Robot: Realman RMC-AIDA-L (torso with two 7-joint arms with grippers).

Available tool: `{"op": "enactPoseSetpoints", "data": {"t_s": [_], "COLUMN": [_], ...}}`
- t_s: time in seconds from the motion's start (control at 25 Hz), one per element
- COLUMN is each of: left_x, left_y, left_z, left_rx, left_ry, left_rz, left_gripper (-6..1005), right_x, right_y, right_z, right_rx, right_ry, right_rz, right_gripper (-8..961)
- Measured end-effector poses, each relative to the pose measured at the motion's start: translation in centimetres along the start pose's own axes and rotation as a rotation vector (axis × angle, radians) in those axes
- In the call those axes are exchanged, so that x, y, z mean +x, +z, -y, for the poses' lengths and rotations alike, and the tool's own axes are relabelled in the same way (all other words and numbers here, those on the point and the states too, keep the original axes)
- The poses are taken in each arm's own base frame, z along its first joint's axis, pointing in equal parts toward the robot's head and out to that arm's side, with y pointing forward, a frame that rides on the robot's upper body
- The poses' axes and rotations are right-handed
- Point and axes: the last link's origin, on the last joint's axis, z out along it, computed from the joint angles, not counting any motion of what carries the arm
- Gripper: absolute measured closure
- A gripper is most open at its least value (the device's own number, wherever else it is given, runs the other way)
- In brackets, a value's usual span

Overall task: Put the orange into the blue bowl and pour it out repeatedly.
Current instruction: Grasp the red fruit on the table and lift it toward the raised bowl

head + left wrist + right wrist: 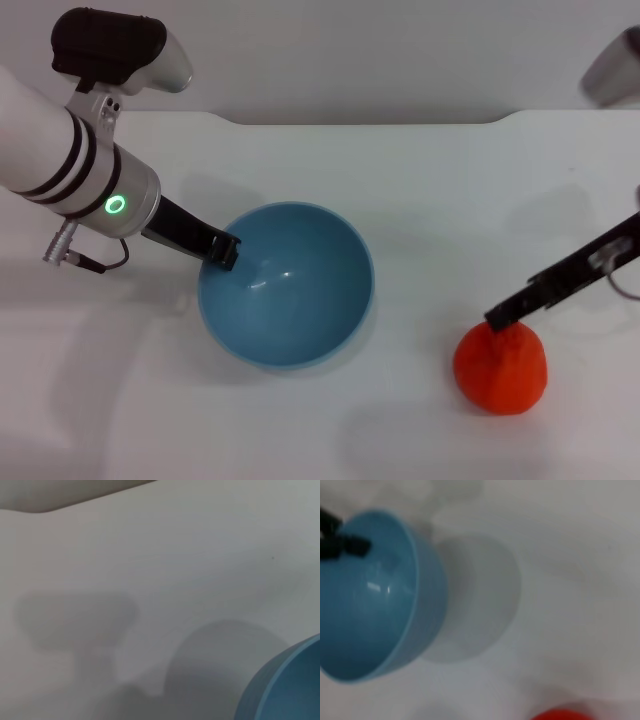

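The blue bowl (290,290) is in the middle of the white table, empty and tipped so its opening faces partly sideways. It casts a wide shadow in the right wrist view, which shows the bowl (375,610) from the side. My left gripper (226,250) is shut on the bowl's left rim; the left wrist view catches only part of the bowl. The orange (500,365) lies on the table to the right of the bowl, with an edge of the orange (562,714) in the right wrist view. My right gripper (497,318) hangs at the orange's upper left edge.
The white table (400,180) ends at a rear edge with a notch near the grey wall. A cable and plug (75,260) hang from the left wrist, to the left of the bowl.
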Motion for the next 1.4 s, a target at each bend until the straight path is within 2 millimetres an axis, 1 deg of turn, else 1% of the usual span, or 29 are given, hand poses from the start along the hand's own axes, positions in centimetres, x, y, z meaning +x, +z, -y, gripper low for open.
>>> {"op": "enactPoseSetpoints", "data": {"t_s": [0.2, 0.24, 0.28, 0.48, 0.6, 0.84, 0.92, 1.0, 1.12, 1.32, 1.4], "left_x": [0.0, 0.1, 0.1, 0.1, 0.1, 0.1, 0.1, 0.1, 0.1, 0.3, 0.5], "left_y": [0.0, -0.1, -0.1, 0.0, 0.0, 0.0, 0.0, 0.0, -0.1, 0.0, 0.1], "left_z": [-0.1, -0.1, -0.1, -0.2, -0.4, -0.4, -0.4, -0.5, -0.5, -1.0, -1.4], "left_rx": [0.001, 0.001, 0.001, 0.001, 0.0, 0.0, 0.0, 0.0, -0.001, -0.003, -0.005], "left_ry": [0.005, 0.008, 0.008, 0.014, 0.021, 0.025, 0.026, 0.027, 0.03, 0.061, 0.08], "left_rz": [-0.002, -0.003, -0.003, -0.002, 0.001, 0.003, 0.004, 0.006, 0.007, 0.02, 0.033], "left_gripper": [1000, 1000, 1000, 1000, 999, 1000, 1001, 1001, 1000, 1000, 1000], "right_x": [0.1, 0.2, 0.2, 0.4, 0.7, 1.1, 1.3, 1.5, 1.5, 1.1, 0.5], "right_y": [2.2, 2.9, 2.9, 5.0, 5.5, 5.5, 5.3, 5.0, 3.9, 0.2, -1.6], "right_z": [-0.6, -0.6, -0.6, -0.6, -0.5, -0.4, -0.2, -0.1, 0.2, 0.7, 0.1], "right_rx": [0.019, 0.021, 0.021, 0.042, 0.058, 0.054, 0.058, 0.063, 0.059, 0.029, 0.023], "right_ry": [-0.012, -0.013, -0.013, -0.02, -0.051, -0.058, -0.056, -0.054, -0.046, -0.06, -0.111], "right_rz": [-0.082, -0.099, -0.099, -0.152, -0.17, -0.169, -0.159, -0.143, -0.104, 0.015, 0.067], "right_gripper": [433, 439, 445, 475, 493, 529, 541, 605, 701, 743, 760]}}
